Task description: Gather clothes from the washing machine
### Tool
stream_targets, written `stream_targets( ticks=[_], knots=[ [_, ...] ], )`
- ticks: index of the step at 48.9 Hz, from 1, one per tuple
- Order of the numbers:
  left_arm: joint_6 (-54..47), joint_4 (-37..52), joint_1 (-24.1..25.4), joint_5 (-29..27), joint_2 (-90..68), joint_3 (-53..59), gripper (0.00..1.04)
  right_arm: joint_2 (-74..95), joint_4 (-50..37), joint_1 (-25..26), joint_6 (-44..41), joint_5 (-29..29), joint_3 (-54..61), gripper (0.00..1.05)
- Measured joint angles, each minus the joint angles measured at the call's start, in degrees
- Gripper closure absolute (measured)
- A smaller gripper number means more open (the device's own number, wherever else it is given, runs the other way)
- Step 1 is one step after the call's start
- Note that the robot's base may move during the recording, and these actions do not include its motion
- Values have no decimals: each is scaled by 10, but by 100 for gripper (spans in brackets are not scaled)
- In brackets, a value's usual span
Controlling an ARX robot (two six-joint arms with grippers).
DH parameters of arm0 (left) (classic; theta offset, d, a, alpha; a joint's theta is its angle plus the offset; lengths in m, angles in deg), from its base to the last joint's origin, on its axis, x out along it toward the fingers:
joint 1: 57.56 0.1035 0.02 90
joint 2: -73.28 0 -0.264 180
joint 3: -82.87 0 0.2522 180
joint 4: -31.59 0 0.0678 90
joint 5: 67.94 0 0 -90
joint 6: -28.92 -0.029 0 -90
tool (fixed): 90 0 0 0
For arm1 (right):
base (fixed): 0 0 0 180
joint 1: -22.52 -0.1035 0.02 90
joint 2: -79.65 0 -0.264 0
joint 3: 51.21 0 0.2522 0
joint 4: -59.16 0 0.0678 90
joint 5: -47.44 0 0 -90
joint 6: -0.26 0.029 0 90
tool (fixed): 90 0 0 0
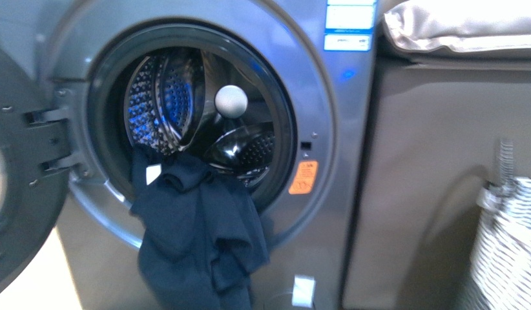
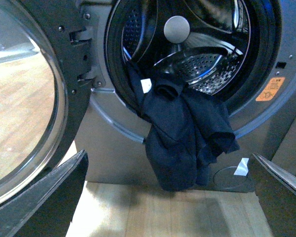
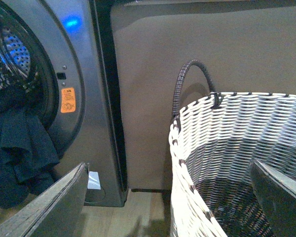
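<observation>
1. The left gripper [image 2: 168, 163] has its fingers spread wide with nothing between them. It hangs low above the wooden floor [image 2: 163, 212] and faces the washing machine [image 2: 113, 163].
2. The right gripper [image 3: 168, 164] is just as wide apart and empty. It is poised over the mouth of the woven basket [image 3: 227, 128], with the machine off to its inner side.
3. Straight ahead of the left gripper hang the clothes [image 2: 182, 133]. It is one dark navy garment, draped over the lower lip of the porthole. Most of it dangles down the front panel, and its hem ends just short of the floor.
4. Beyond that, the garment's top end lies inside the perforated drum [image 2: 202, 64], with a white label [image 2: 146, 85] showing at the rim.
5. On the left gripper's outer side stands the open door [image 2: 19, 98], close by.
6. Risks, as I judge them:
   - A pinch on only one loose outer fold could slip, and the whole garment would slide to the floor.
   - A straight pull outward may drag the inner end against the rim or a drum rib — lifting first looks safer.
   - A wide swing of the arm could knock the door.
   - The carry across to the basket is long, so a low grip would let the hem trail on the floor.
</observation>
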Motion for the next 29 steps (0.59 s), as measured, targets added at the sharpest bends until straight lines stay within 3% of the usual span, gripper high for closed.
stream_targets(
  ticks=[29],
  knots=[
    [0, 0, 0, 0, 0, 0, 6, 0, 0, 0, 0, 0, 0, 8]
  ],
)
